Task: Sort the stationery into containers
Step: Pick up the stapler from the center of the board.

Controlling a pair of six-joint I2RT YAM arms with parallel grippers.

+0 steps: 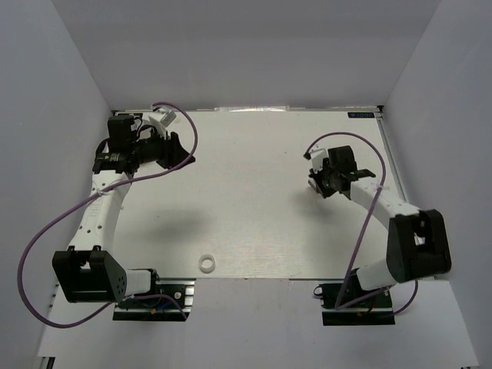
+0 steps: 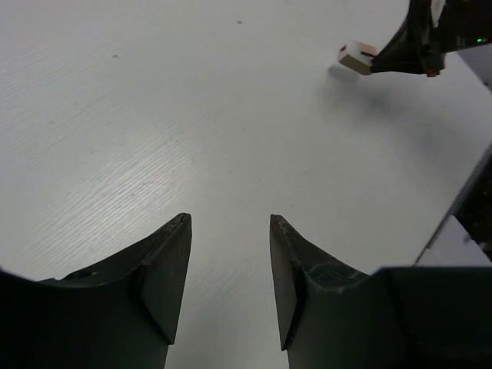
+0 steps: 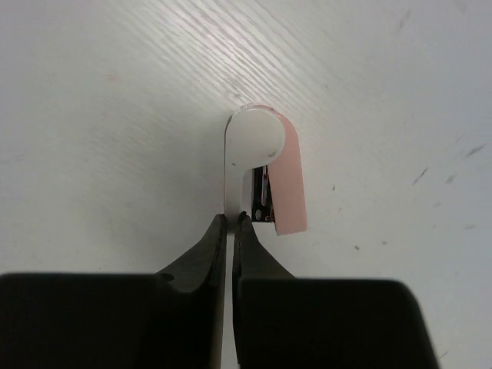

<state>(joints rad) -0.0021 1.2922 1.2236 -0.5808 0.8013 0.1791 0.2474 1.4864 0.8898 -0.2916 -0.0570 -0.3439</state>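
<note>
My right gripper (image 3: 231, 217) is shut on the thin white edge of a small white and pink stapler-like piece of stationery (image 3: 265, 165), with metal showing between its two halves. In the left wrist view the same item (image 2: 356, 58) hangs from the right fingers just above the table, its shadow beneath it. From above, the right gripper (image 1: 319, 184) is at the table's right middle. My left gripper (image 2: 231, 219) is open over bare table at the far left (image 1: 181, 157), holding nothing. A white tape ring (image 1: 206, 264) lies near the front edge. The containers are out of view.
White walls close in the table (image 1: 254, 200) on the left, right and back. Purple cables (image 1: 188, 127) loop from both arms. A black rail (image 1: 388, 146) runs along the table's right edge.
</note>
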